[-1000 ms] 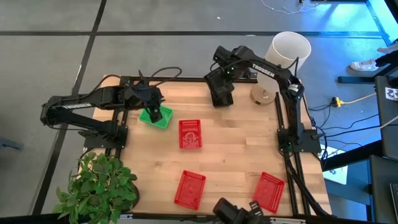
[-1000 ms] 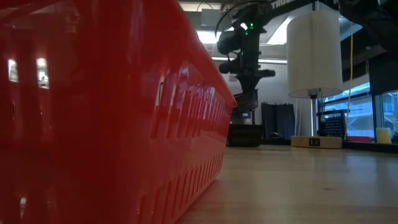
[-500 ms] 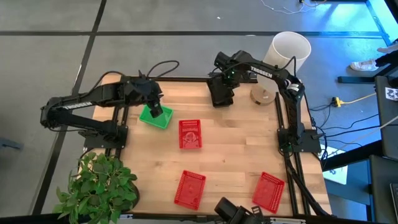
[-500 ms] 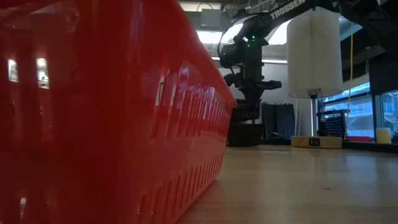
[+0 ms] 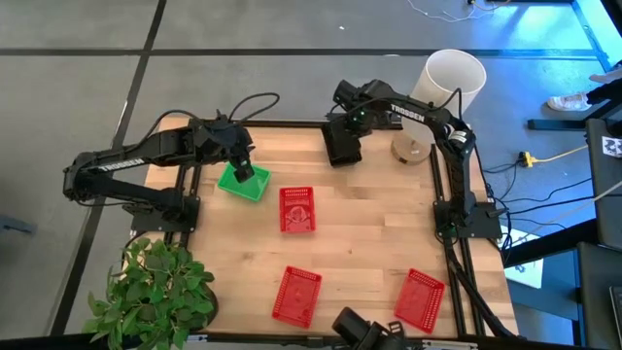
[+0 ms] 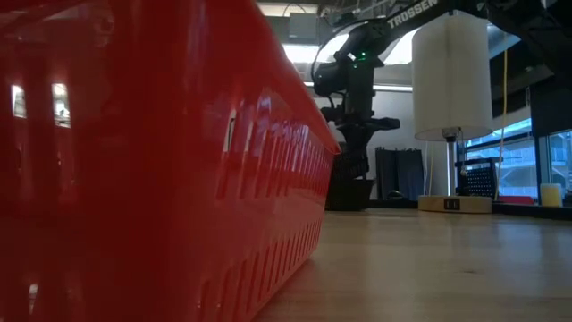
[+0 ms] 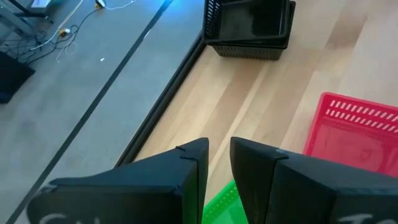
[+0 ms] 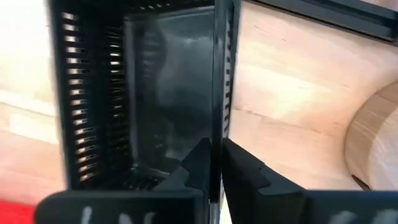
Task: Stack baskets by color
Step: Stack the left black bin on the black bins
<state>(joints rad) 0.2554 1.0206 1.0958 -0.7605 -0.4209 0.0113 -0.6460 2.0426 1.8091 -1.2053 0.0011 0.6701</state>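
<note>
My right gripper (image 5: 342, 146) points down at the table's far edge, opening to let go of the top black basket (image 8: 143, 93). That basket sits nested in another black basket (image 7: 249, 28). My left gripper (image 5: 243, 172) is at the far left, slightly open above a green basket (image 5: 245, 185). Three red baskets lie flat on the table: one in the middle (image 5: 296, 209), one at the near edge (image 5: 296, 295) and one at the near right (image 5: 420, 298). My left gripper holds nothing between its two fingers, slanting down from the table's left. The green basket rests on the table. My right gripper comes from above with one finger inside the top black basket and one outside, on its side wall (image 8: 217, 118). That basket sits level in the black basket beneath it.
A tall white lamp shade (image 5: 454, 76) on a round wooden base (image 5: 410, 149) stands at the far right corner, close to the right arm. A potted plant (image 5: 151, 297) fills the near left corner. Bare wood lies between the red baskets.
My right gripper has gone down with the black basket, which hung clear above the other black basket and now sits nested in it.
</note>
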